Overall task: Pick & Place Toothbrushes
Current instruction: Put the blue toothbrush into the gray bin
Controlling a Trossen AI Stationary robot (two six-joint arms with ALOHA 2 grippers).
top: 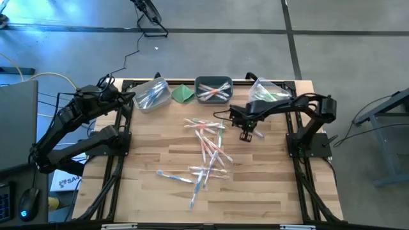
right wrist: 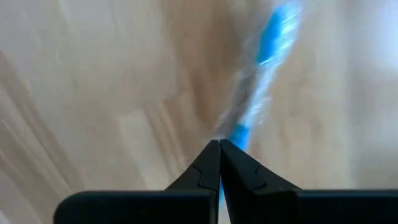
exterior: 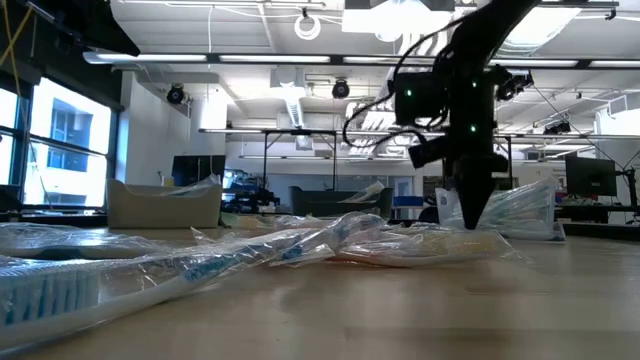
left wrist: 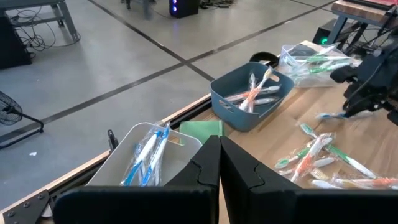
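Many thin, see-through toothbrushes (top: 206,153) lie scattered on my wooden surface (top: 268,185) from above. Low view — crinkly glare hides their shapes. Left end effector (left wrist: 219,163) pressed together over the clear bin (left wrist: 140,158); right end effector (right wrist: 219,163) shut above a blurred blue toothbrush (right wrist: 261,74).

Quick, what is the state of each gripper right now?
Left gripper: closed, holding nothing, near the left bin.
Right gripper: closed over the table; a blue toothbrush shows past its fingers, but it is not pinched.
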